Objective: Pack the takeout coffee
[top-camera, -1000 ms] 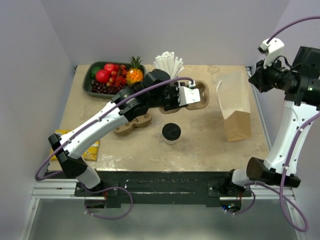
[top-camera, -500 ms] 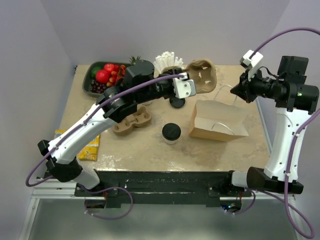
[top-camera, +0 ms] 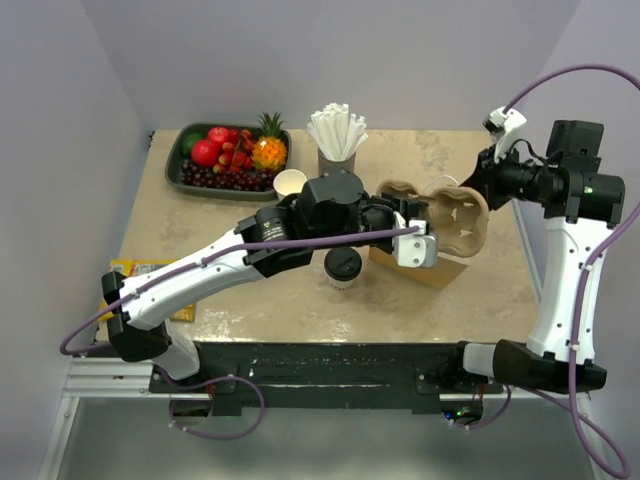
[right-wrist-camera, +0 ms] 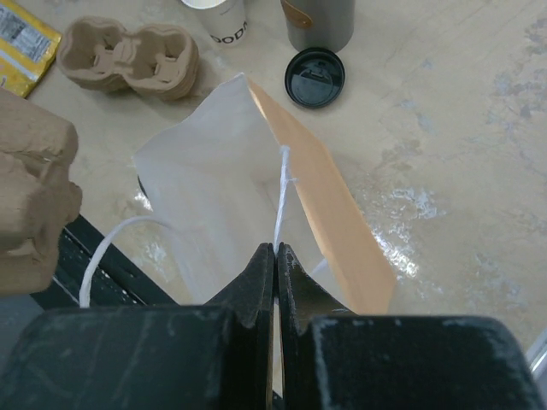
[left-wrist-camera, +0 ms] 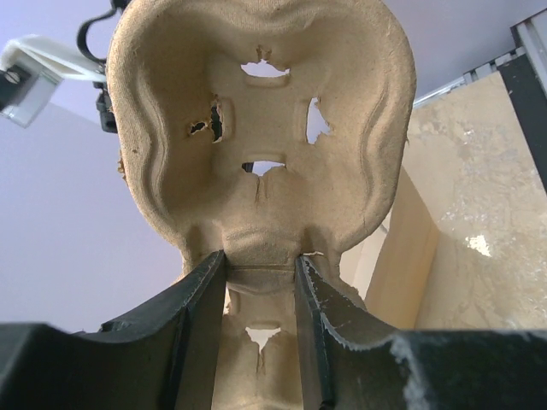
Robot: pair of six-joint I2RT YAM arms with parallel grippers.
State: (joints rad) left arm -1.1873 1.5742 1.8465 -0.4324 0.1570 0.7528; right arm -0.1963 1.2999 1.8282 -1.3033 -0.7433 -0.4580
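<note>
The takeout coffee, a white cup with a black lid, stands at the table's front middle, untouched. My left gripper is shut on the middle ridge of a brown pulp two-cup carrier and holds it in the air at the mouth of the brown paper bag. In the left wrist view the fingers pinch the carrier. My right gripper is shut on the bag's white string handle and holds the bag open; it sits behind the carrier in the top view.
A grey cup of white straws, an open white cup and a fruit tray stand at the back. A second pulp carrier and a loose black lid lie mid-table. A yellow packet lies at the left edge.
My left gripper lifted the carrier from the back of the table and swung it right to the bag's mouth. The bag turned, and my right gripper came down and took its handle.
</note>
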